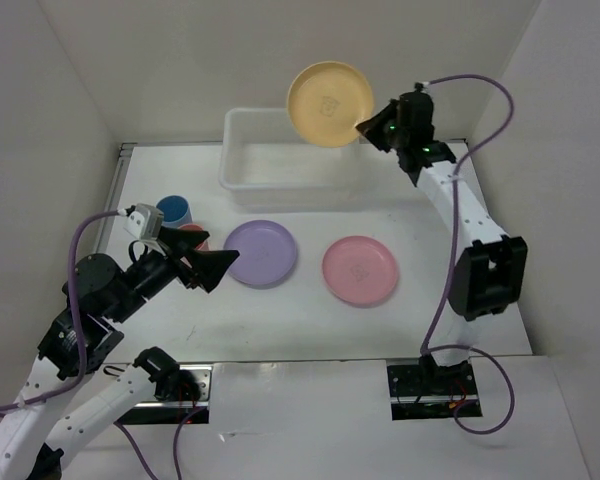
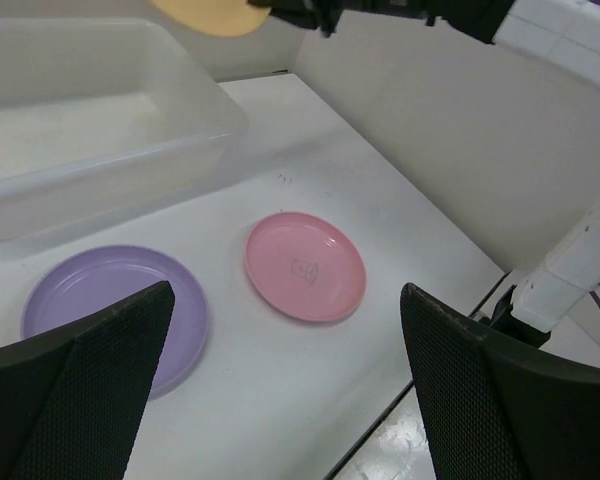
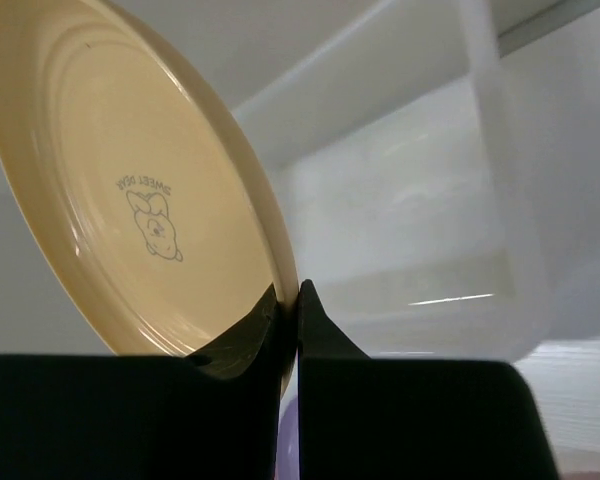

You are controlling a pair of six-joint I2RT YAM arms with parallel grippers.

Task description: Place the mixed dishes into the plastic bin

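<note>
red cup (image 1: 195,233) mostly behind left arm (image 1: 148,272)

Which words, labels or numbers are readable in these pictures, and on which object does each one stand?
"SWEET BEAR" (seen upside down, second word less sure): inside the yellow plate.
Pink plate: a small print at its centre, too small to read.
No other text is visible.

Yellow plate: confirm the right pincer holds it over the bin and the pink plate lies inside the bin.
Wrong: the top external view shows the pink plate on the table, outside the bin. The right pincer does hold the yellow plate over it.
</note>
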